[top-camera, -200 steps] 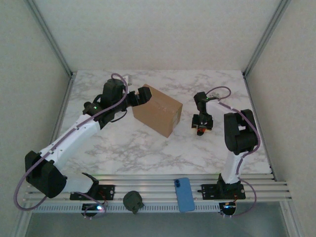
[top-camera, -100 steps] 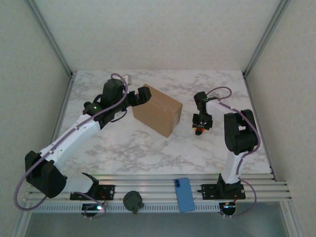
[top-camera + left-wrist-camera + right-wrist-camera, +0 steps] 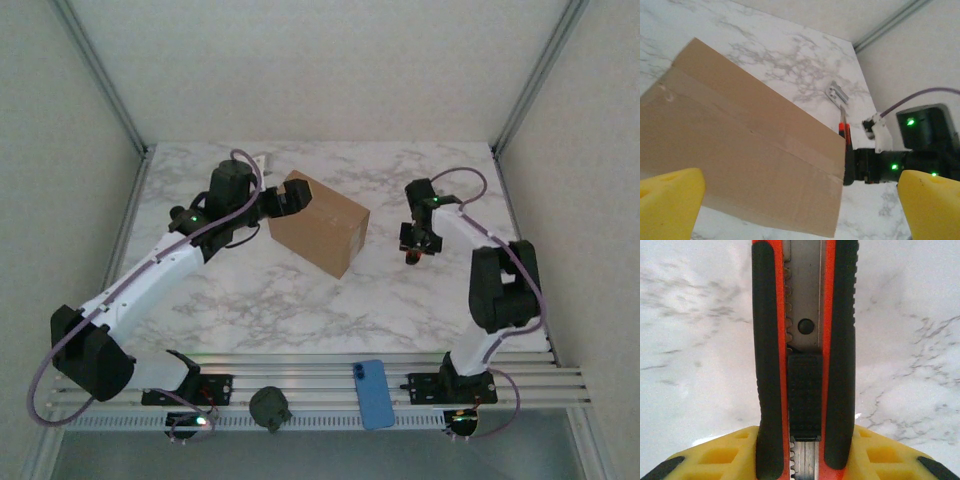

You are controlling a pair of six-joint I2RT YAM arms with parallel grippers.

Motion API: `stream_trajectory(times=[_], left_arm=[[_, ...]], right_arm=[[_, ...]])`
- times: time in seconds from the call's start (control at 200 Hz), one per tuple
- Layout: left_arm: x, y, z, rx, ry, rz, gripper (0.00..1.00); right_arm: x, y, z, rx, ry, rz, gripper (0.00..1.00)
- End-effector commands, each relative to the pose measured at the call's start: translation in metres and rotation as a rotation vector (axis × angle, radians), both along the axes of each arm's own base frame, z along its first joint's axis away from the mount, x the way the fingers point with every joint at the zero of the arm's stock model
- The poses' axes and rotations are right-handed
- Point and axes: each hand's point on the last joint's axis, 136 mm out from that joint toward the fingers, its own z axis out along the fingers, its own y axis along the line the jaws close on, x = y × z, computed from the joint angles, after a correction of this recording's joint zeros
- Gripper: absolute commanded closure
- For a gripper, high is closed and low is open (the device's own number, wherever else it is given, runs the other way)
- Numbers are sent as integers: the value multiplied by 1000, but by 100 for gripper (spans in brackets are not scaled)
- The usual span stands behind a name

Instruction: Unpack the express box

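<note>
Currently left tool (image 3: 289, 196) spread wide beside express box (image 3: 322, 230); right tool (image 3: 414, 248) clamps utility knife (image 3: 805, 340). Box probably stiff, light, tape-sealed: brace side walls.

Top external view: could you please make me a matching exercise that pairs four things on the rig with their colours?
Things:
1. express box
2. utility knife
3. phone
4. table

Colours:
A. blue
B. white, veined with grey
C. plain brown
D. orange and black

Pairs: 1-C; 2-D; 3-A; 4-B
</note>
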Motion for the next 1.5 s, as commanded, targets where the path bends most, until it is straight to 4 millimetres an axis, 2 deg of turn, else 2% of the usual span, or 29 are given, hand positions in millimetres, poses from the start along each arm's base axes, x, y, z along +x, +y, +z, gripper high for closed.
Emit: stream_trajectory(times=[0.0, 0.15, 0.245, 0.431, 0.601, 0.906, 1.106, 1.392, 1.492], left_arm=[[-8, -21, 11, -35, -37, -99, 1], [-9, -45, 8, -87, -29, -165, 1], [-8, -61, 7, -136, -20, -201, 1], [-3, -93, -9, -174, 31, -249, 1], [-4, -122, -12, -208, 40, -290, 2], [-10, -155, -7, -257, 32, -344, 5], [-14, -165, -17, -246, 56, -365, 8], [-15, -179, -20, -252, 63, -388, 21], [-16, -182, -18, -259, 61, -392, 29]], right_arm=[[-7, 6, 22, 26, -35, 89, 69], [-17, 25, 48, 127, -78, 198, 69], [-24, 44, 74, 216, -135, 284, 69], [-42, 73, 127, 346, -248, 411, 69], [-56, 88, 155, 384, -287, 488, 69], [-67, 110, 175, 449, -322, 559, 68], [-67, 120, 183, 487, -343, 577, 68], [-72, 136, 194, 551, -363, 626, 67], [-73, 139, 195, 561, -367, 637, 67]])
